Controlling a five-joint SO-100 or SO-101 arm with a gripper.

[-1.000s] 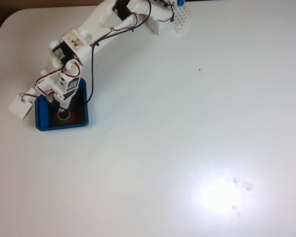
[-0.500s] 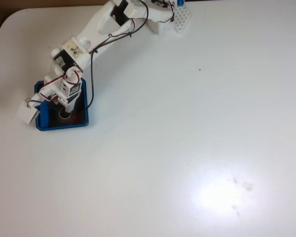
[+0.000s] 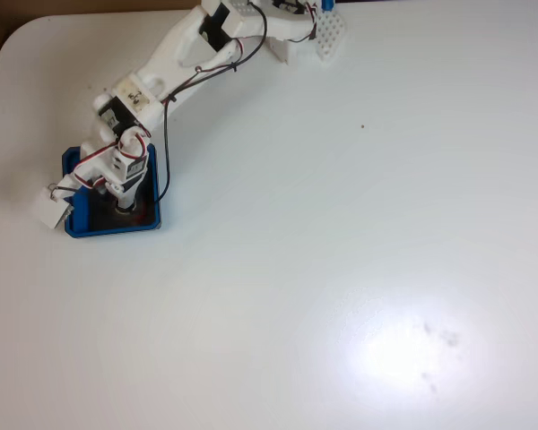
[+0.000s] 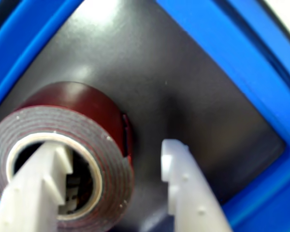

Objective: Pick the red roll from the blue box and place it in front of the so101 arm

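One of my white fingers sits inside the small red tape roll w/ pale ring face, other outside, spread astride its wall, bright-blue square tray's rim close.

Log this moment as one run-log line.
phase: grasp approach | gripper: open, one finger inside red roll hole, other outside | red roll: in blue box | lifted: no

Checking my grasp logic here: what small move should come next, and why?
Probably close the end effector. In the wrist view one finger sits inside the red roll's centre hole and the other just outside its wall, with a gap left, so the wall sits between them inside the blue box.
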